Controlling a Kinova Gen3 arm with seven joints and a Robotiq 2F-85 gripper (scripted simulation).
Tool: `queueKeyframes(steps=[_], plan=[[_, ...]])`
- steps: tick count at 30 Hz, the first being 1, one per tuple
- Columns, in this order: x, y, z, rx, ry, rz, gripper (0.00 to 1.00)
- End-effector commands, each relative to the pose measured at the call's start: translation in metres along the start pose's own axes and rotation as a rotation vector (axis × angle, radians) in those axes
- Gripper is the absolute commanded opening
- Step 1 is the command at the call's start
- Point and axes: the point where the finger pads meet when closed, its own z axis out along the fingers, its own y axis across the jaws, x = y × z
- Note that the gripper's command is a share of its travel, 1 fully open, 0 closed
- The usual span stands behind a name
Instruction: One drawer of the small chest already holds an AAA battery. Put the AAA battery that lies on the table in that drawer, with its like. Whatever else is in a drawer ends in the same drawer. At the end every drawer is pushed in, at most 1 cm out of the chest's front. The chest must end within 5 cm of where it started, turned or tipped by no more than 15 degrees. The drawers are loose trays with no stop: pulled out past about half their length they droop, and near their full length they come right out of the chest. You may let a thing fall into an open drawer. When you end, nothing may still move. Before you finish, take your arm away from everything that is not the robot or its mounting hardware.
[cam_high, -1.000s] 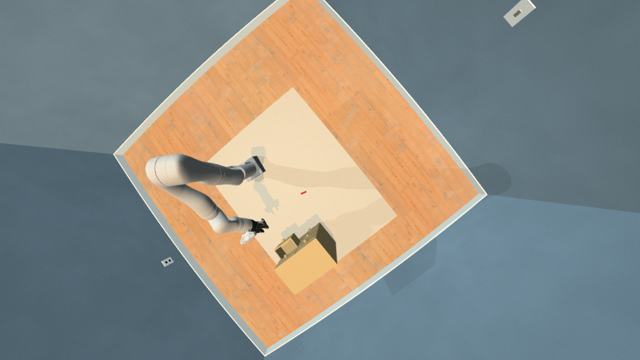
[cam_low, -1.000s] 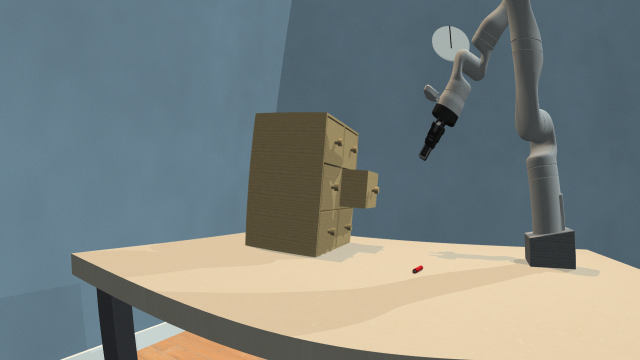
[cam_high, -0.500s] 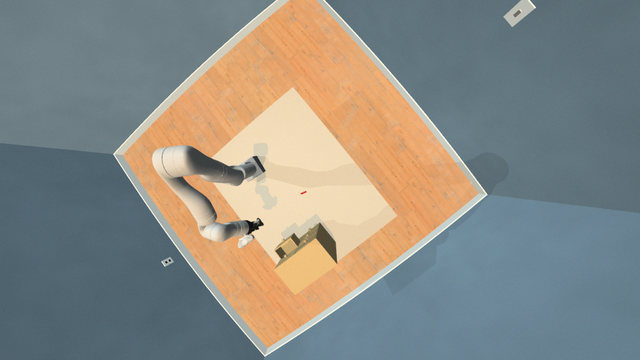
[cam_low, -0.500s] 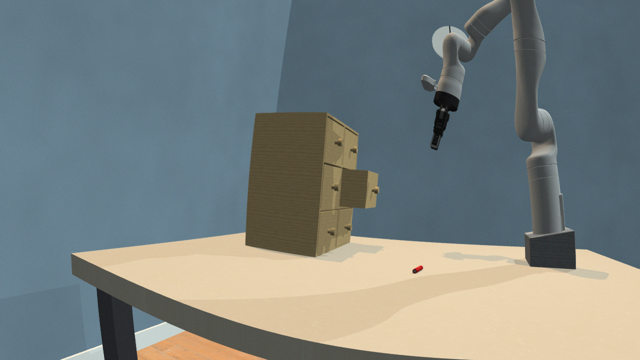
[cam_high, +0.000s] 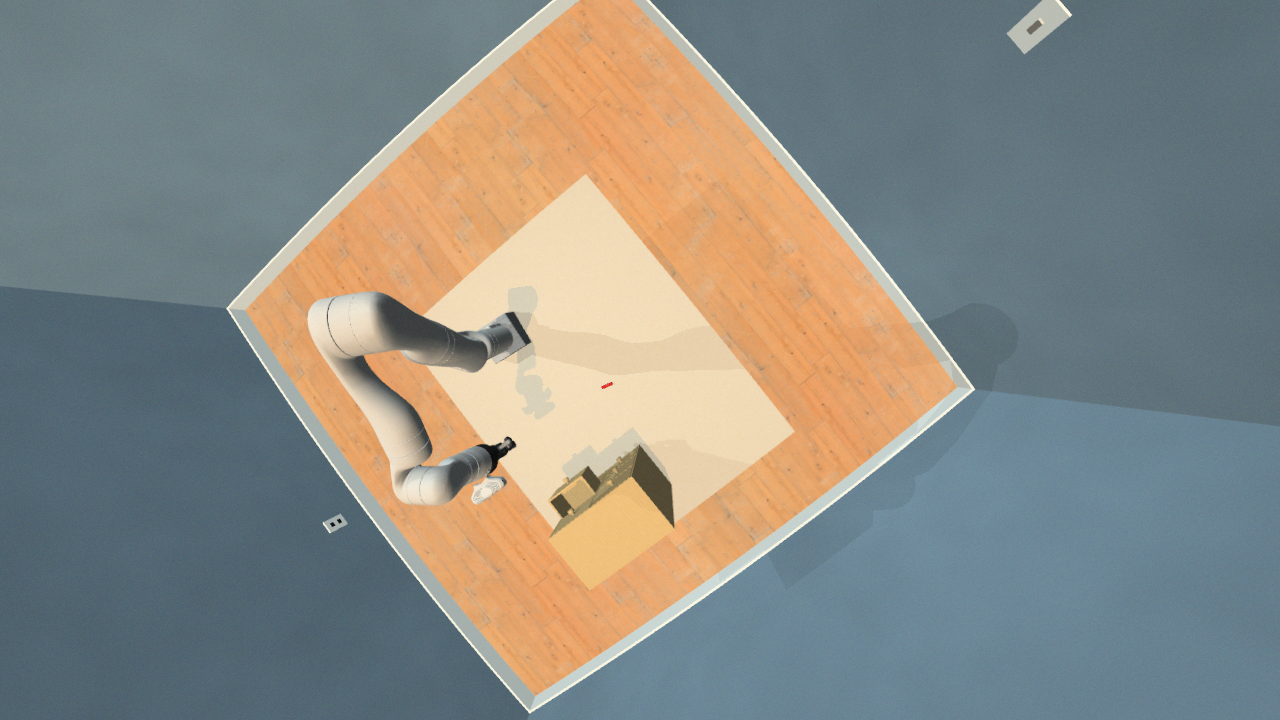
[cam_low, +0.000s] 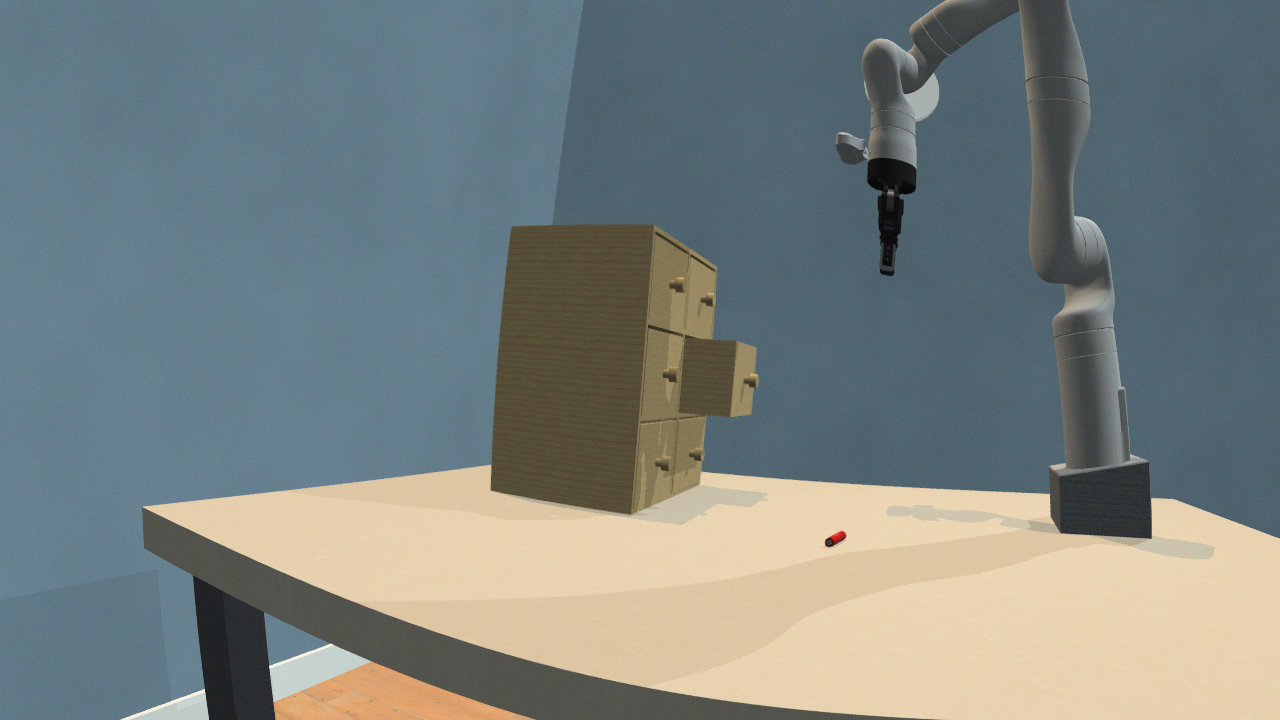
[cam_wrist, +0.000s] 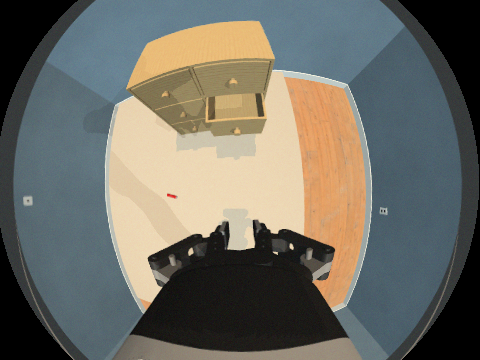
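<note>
On a pale tabletop (cam_high: 626, 295) (cam_low: 984, 626) (cam_wrist: 200, 170) stands a small wooden chest (cam_high: 611, 544) (cam_low: 572, 367) (cam_wrist: 210, 42) with six drawers, arranged in two columns of three, each front fitted with a round knob. The middle drawer (cam_high: 572, 494) (cam_low: 708, 377) (cam_wrist: 236, 126) of one column, the right-hand column as the wrist view shows it, juts well out from the chest. The other five fronts sit about level with the chest's face. Through the open top of the pulled-out drawer, the visible part of its floor is bare wood; the rear part is hidden inside the chest.

A red AAA battery (cam_high: 606, 385) (cam_low: 835, 539) (cam_wrist: 172, 196) lies on its side on the tabletop, in front of the chest and well apart from it. It is outside every drawer. A soft shadow falls across the tabletop near it.

The gray-white Kinova arm (cam_high: 384, 402) (cam_low: 1056, 125) rises from a dark block-shaped base (cam_high: 515, 331) (cam_low: 1100, 499) on the tabletop. Its black gripper (cam_high: 511, 443) (cam_low: 887, 272) (cam_wrist: 241, 227) hangs pointing down, high above the tabletop and apart from both chest and battery. The jaws stand partly open, with a gap between the two fingers and nothing held.
</note>
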Motion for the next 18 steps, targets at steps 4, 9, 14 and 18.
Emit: queueKeyframes(steps=[4, 9, 14, 18], plan=[[-0.0033, 0.0025, -0.0071, -0.003, -0.039, 0.006, 0.33], [-0.0062, 0.0026, -0.0113, -0.003, -0.063, 0.007, 0.33], [-0.0055, 0.0037, -0.0127, -0.007, -0.066, 0.007, 0.33], [-0.0056, 0.0037, -0.0129, -0.007, -0.067, 0.007, 0.33]])
